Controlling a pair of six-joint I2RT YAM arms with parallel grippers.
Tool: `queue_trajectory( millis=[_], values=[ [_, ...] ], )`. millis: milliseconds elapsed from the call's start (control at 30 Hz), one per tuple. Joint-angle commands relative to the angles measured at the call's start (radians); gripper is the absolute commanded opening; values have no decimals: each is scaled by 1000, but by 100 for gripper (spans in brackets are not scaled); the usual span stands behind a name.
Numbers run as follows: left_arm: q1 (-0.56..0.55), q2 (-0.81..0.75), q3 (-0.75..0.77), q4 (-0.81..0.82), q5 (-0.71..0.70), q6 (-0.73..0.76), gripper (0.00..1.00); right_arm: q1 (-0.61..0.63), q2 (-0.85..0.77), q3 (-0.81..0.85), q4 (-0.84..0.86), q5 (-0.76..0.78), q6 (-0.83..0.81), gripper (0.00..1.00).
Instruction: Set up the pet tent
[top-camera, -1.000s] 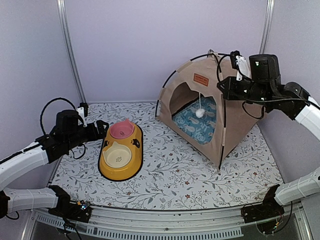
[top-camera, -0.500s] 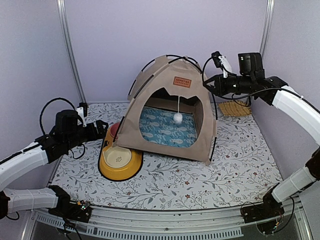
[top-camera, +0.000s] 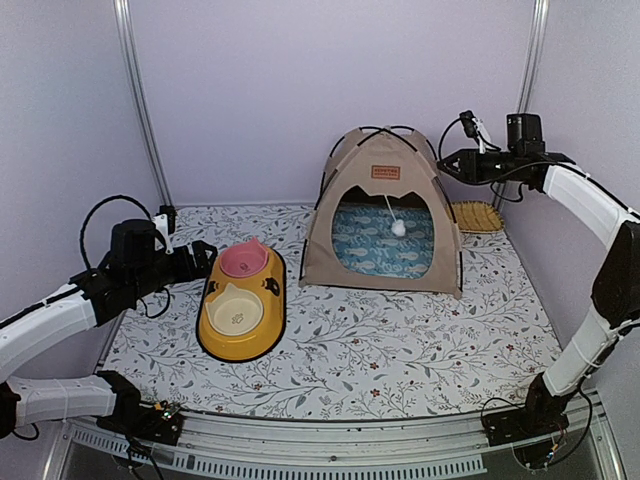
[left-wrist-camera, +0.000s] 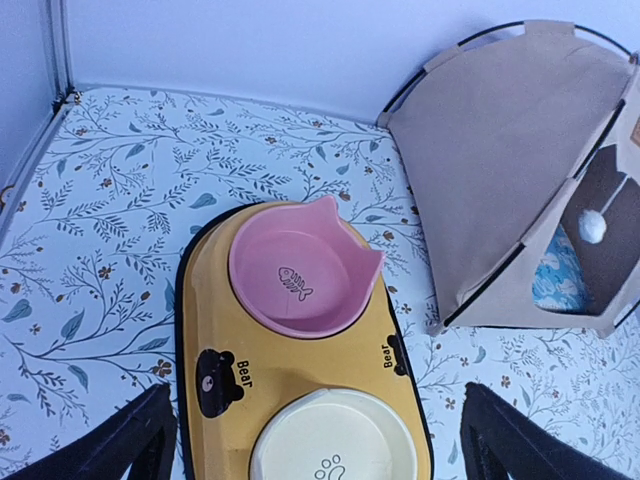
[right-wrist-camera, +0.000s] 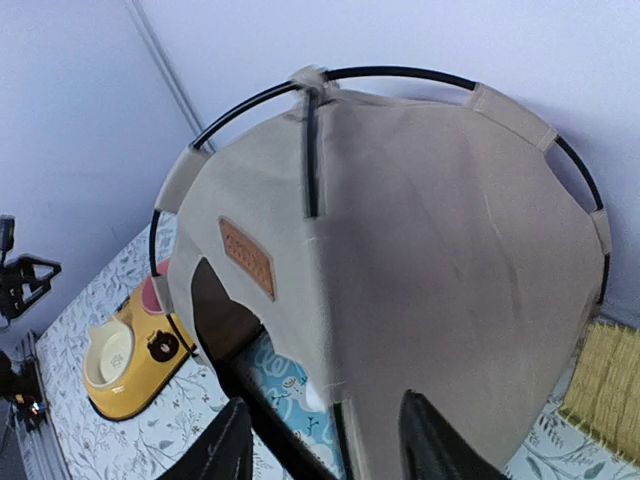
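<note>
The pet tent (top-camera: 383, 215) stands upright at the back of the table, its opening toward me. It is beige, with black crossing poles, a brown label (top-camera: 385, 172) and a white pom-pom (top-camera: 399, 228) hanging over a blue mat inside. My right gripper (top-camera: 447, 161) hovers just off the tent's upper right side. In the right wrist view the tent (right-wrist-camera: 420, 250) fills the frame beyond the gripper (right-wrist-camera: 325, 400), which is open and holds nothing. My left gripper (top-camera: 205, 258) is open above the near end of the yellow bowl tray (left-wrist-camera: 210, 330), with the tent (left-wrist-camera: 500, 170) to its right.
The yellow tray (top-camera: 215, 335) holds a pink bowl (top-camera: 245, 260) and a cream bowl (top-camera: 234, 314), left of the tent. A woven straw mat (top-camera: 477, 214) lies behind the tent at the back right. Metal frame posts rise at both back corners.
The tent swung left over the tray, then came back right and now rests on the table. My right gripper has opened and let go of it. The left arm has not moved.
</note>
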Motion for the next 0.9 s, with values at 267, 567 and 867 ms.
queue_trajectory(
  millis=[267, 567, 867],
  values=[
    [47, 25, 16, 8, -20, -8, 99, 59, -372, -421, 311, 241, 153, 99],
    [184, 33, -45, 87, -11, -40, 99, -4, -623, -908, 618, 518, 191, 99],
    [274, 18, -206, 407, -6, 94, 99, -52, -609, -1232, 1000, 736, 103, 99]
  ],
)
